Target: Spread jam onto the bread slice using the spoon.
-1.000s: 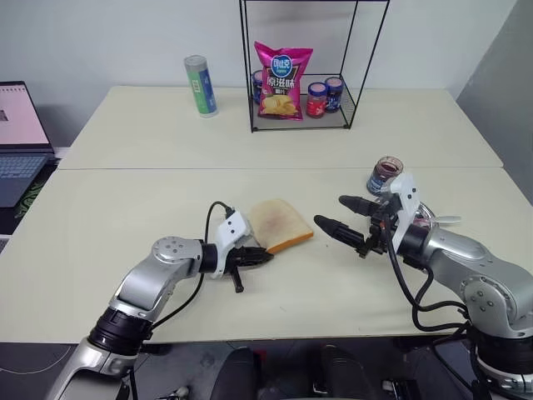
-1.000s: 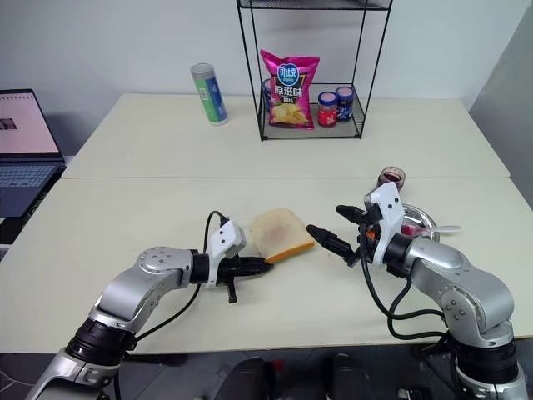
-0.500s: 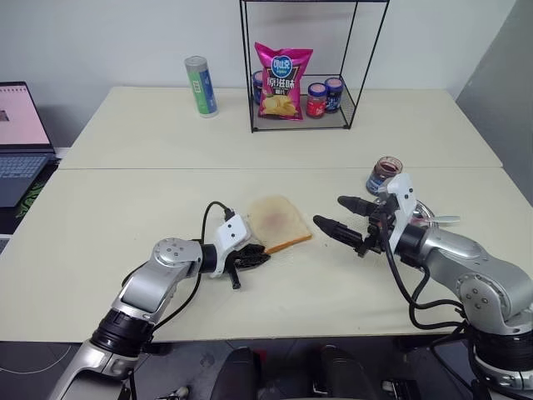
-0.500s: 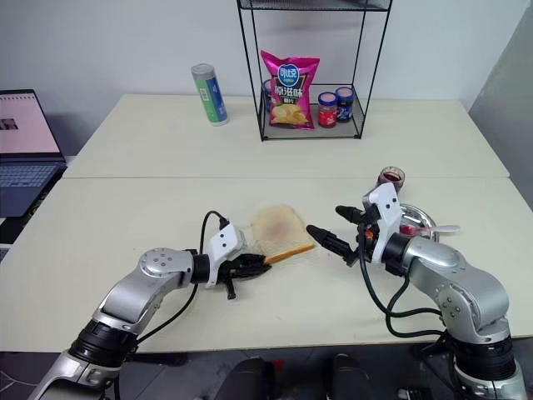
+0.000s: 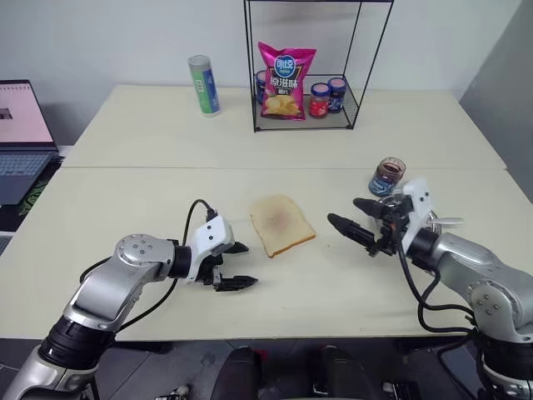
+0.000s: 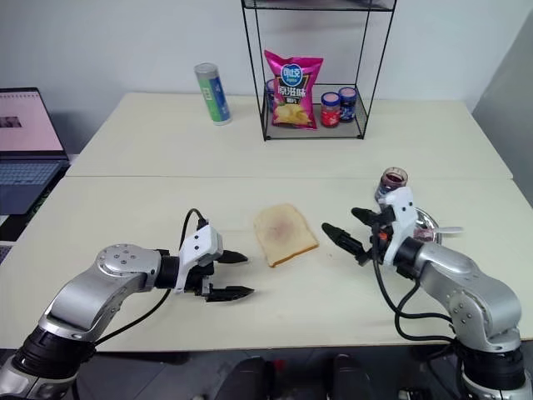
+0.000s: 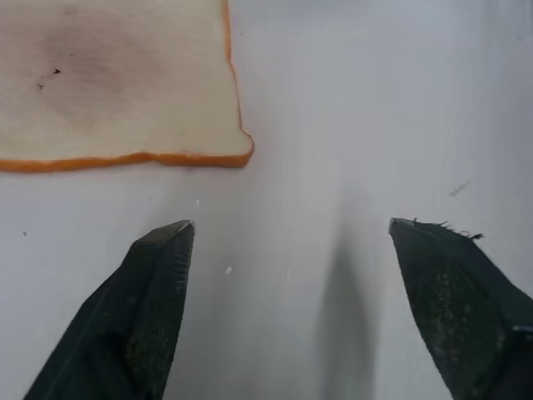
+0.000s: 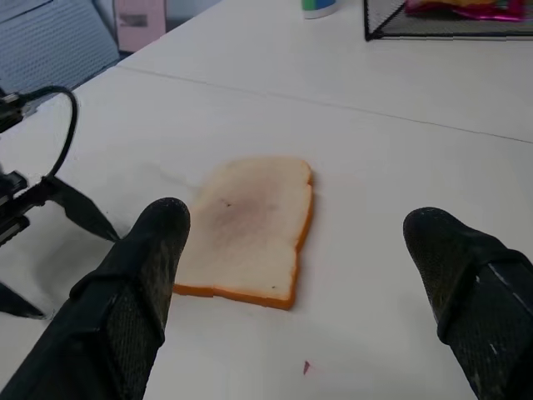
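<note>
your head views give the whole layout: the bread slice lies flat on the pale surface, between your two hands. the left hand sits just off the slice's near-left corner, fingers spread wide, grasping nothing. the right hand hovers to the slice's right, well apart from it, fingers also spread and empty.

only the head views show what lies behind the right hand: the small glass jar of jam, and a round steel plate with the spoon on it, handle sticking out to the right. they also show the wire rack at the back with a pink chip bag and two lidded jars, a green tube can, and a laptop at the far left.

the left wrist view adds detail: orange crust along the slice's edge, a faint reddish stain on the crumb, a clear gap of bare surface between fingertips and bread. the right wrist view shows the slice from the other side, with the left hand's fingers beyond it.

against a second ago: the left hand was clenched at the slice's edge, the slice propped up; now the hand is released and pulled back, and the slice lies flat. the right hand has drifted right.
</note>
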